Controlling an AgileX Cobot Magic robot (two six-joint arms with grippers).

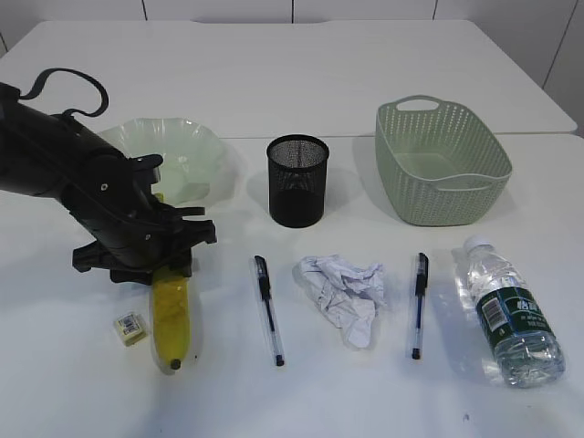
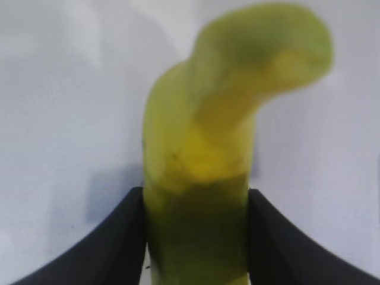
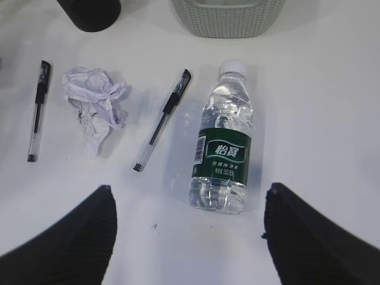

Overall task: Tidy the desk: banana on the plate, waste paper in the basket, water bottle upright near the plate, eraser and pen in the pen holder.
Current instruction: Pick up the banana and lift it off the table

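My left gripper (image 1: 157, 265) is shut on the yellow-green banana (image 1: 172, 315), which lies on the table in front of the pale green plate (image 1: 196, 151); in the left wrist view the banana (image 2: 202, 154) sits between the jaws (image 2: 196, 237). My right gripper (image 3: 189, 225) is open above the table, just short of the lying water bottle (image 3: 224, 148), and is out of the exterior view. The bottle (image 1: 509, 310) lies at the right. Crumpled paper (image 1: 345, 294) lies between two pens (image 1: 268, 310) (image 1: 418, 304). A small eraser (image 1: 130, 328) lies left of the banana. The black mesh pen holder (image 1: 297, 180) and green basket (image 1: 440, 160) stand behind.
The right wrist view also shows the paper (image 3: 94, 104), both pens (image 3: 37, 110) (image 3: 161, 119), the holder's base (image 3: 89, 12) and the basket's edge (image 3: 228, 15). A second white table (image 1: 292, 64) stands behind.
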